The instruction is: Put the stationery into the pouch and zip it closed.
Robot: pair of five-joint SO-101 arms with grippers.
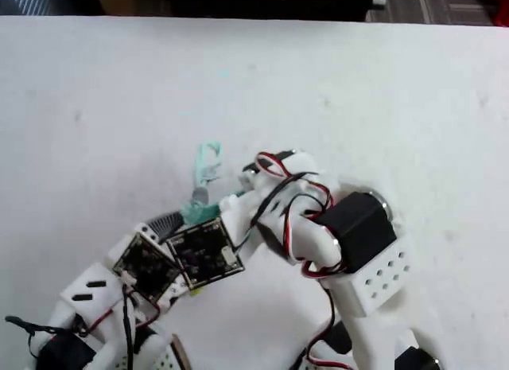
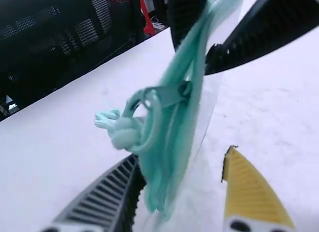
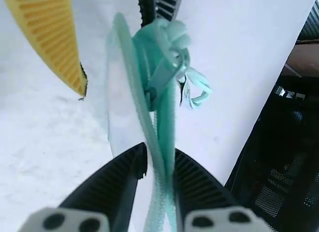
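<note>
At centre frame, we see the pouch (image 1: 197,204) held edge-up between the arms. The right gripper (image 3: 159,152) pinches its teal zip band, while the left gripper (image 2: 182,159), jaws parted astride that band, sits nearer the zipper pull (image 2: 167,95).

White tbl (image 1: 119,83), matte, few faint specks

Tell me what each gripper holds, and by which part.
The right gripper pinches the pouch by its teal zipper edge. The left gripper is open around that edge, gripping nothing.
</note>
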